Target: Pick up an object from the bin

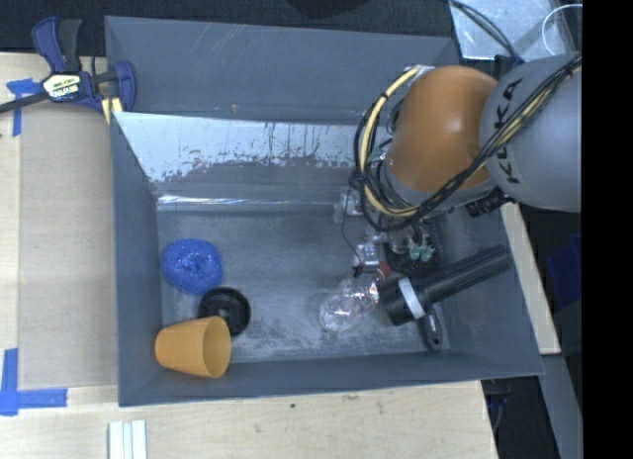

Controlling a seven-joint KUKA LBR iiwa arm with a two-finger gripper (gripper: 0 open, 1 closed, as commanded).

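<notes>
My gripper (367,261) hangs low in the right half of the bin, under the arm's orange dome. Just below it on the bin floor lies a clear, crumpled plastic piece (340,311), at or almost at the gripper's tip. Right beside that piece lies a black cylinder-shaped tool (447,285), slanting up to the right, with a thin black handle (431,330) pointing toward the front wall.
In the bin's front left corner an orange cup (194,346) lies on its side. A black round cap (225,308) sits next to it, and a blue bristly ball (192,263) behind that. The arm and its cables cover the bin's right back part.
</notes>
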